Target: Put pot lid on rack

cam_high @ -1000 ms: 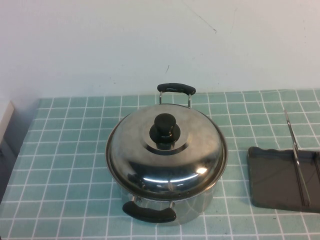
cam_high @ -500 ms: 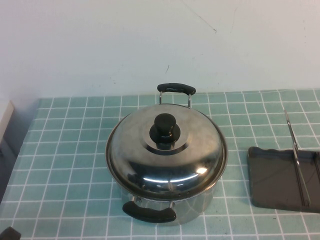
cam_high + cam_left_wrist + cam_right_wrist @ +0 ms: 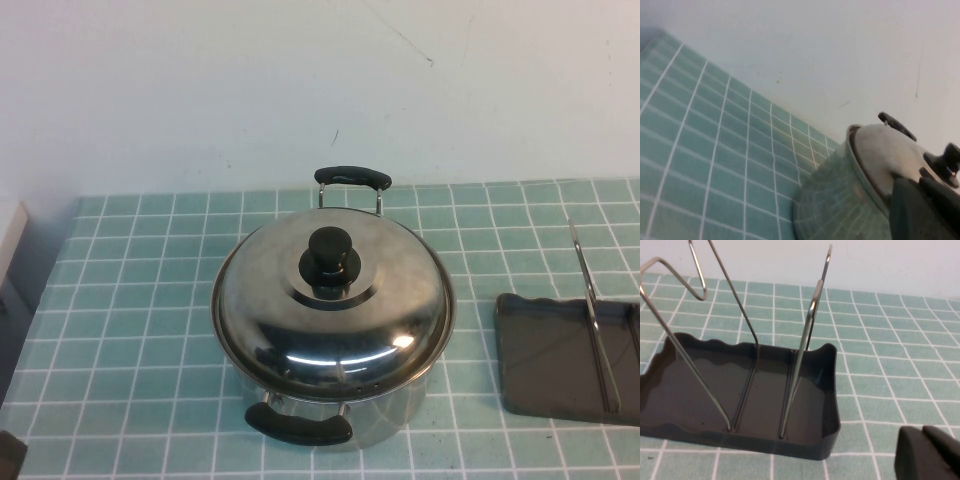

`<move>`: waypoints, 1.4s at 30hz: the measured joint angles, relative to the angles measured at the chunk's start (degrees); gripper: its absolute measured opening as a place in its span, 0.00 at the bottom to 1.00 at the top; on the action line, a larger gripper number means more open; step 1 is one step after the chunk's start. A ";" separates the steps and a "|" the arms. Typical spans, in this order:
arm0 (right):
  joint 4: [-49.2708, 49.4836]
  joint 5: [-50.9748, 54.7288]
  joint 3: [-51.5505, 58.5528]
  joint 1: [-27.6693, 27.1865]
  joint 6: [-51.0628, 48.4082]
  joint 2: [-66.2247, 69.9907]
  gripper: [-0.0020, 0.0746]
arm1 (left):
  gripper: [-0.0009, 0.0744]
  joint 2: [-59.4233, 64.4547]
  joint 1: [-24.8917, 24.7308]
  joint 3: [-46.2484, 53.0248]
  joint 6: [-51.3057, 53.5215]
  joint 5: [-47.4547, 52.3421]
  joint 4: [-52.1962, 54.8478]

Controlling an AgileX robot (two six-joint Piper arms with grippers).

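**Lid on the pot, rack off to the right**

The pot lid (image 3: 333, 305) sits squarely on the steel pot (image 3: 385, 418), near the middle of the green tiled tabletop (image 3: 130, 330). Its black knob (image 3: 330, 262) stands upright at the centre of the dome. One black pot handle (image 3: 299, 424) points toward the front edge, the other (image 3: 352, 177) toward the back edge, close to the white wall (image 3: 200, 90).

The rack (image 3: 545, 360) lies by the right edge of the tabletop, well apart from the pot, with bare tiles between them. Its thin wire divider (image 3: 592, 310) rises upright from the dark tray base. Nothing rests in the tray.

The left gripper (image 3: 927, 210) is low near the front left corner, where a dark bit of it shows at the tabletop's front edge in the high view. From the wrist it looks across at the pot's side and the lid's rim, holding nothing; how far its fingers are parted I cannot tell.

The right gripper (image 3: 927, 452) hangs near the front right corner, just beside the rack's end wall and not touching it. It grasps nothing, and its opening is likewise not clear.
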 joint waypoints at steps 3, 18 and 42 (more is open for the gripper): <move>0.00 0.00 0.00 0.00 0.00 0.00 0.02 | 0.01 2.49 0.00 -6.67 11.75 5.05 1.91; 0.00 0.00 0.00 0.00 0.00 0.00 0.02 | 0.37 36.03 -8.31 -25.61 3.44 -5.71 35.67; 0.00 0.00 0.00 0.00 0.00 0.00 0.02 | 0.74 84.55 -31.42 -37.10 6.46 -49.83 39.64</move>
